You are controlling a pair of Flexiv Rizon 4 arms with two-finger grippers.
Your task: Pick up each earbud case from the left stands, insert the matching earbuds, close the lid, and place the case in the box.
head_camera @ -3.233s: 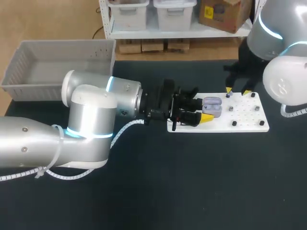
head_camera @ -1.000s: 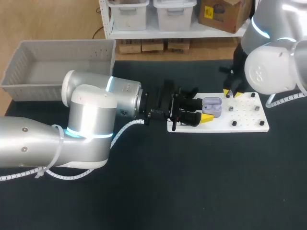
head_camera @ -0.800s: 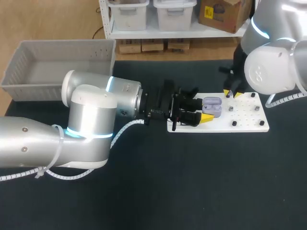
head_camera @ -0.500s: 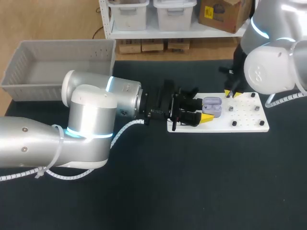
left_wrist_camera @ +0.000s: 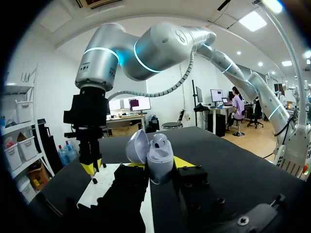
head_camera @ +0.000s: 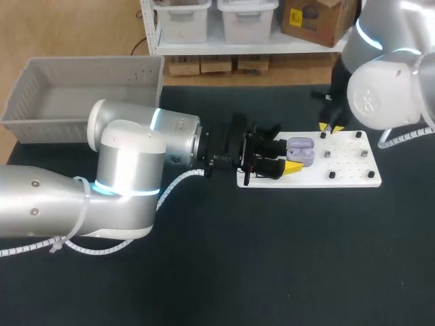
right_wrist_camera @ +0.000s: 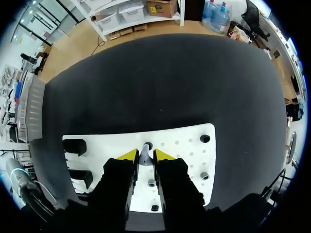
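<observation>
Your left gripper (head_camera: 287,156) lies flat over the left end of the white board (head_camera: 353,175), right of the frame's middle. Its fingers are clamped on the two sides of the case (head_camera: 301,151). From its wrist, the case (left_wrist_camera: 156,154) stands upright between the yellow tips, lid swung open.

Your right gripper (head_camera: 328,126) hangs over the board's far edge, upper right, well apart from the case. Its fingers are nearly together and pinch a grey earbud (right_wrist_camera: 146,157).

Black pegs (right_wrist_camera: 205,138) dot the board beside that gripper, and two black stands (right_wrist_camera: 74,145) sit at the board's other end. The grey bin (head_camera: 41,81) sits upper left, and your left arm's bulk lies across the table between it and the board.
</observation>
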